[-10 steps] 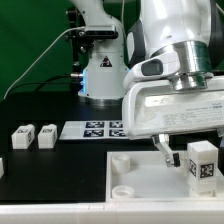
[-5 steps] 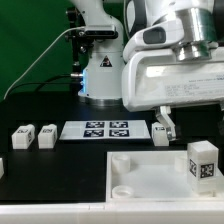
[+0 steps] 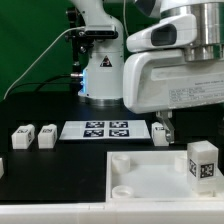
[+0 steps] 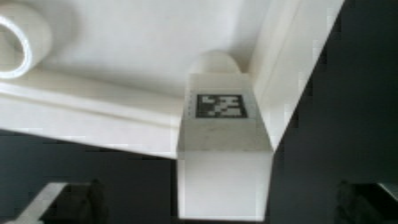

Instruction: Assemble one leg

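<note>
A white leg [image 3: 202, 163] with a black-and-white marker stands upright at the right corner of the large white tray [image 3: 140, 178]. My gripper [image 3: 165, 132] hangs above the tray, straight above the leg, not touching it. In the wrist view the leg [image 4: 222, 130] stands on the tray [image 4: 107, 95] beside a round socket [image 4: 18, 45]. My gripper [image 4: 217, 205] is open there, with a dark finger at each side and a wide gap to the leg.
Two more white legs [image 3: 22, 137] [image 3: 46, 136] lie on the black table at the exterior view's left, a third [image 3: 2, 167] at the left edge. The marker board [image 3: 95, 129] lies behind the tray. The arm's base [image 3: 100, 75] stands at the back.
The arm has risen straight up from the tray. The leg stays standing in the tray's right corner, free of the fingers.
</note>
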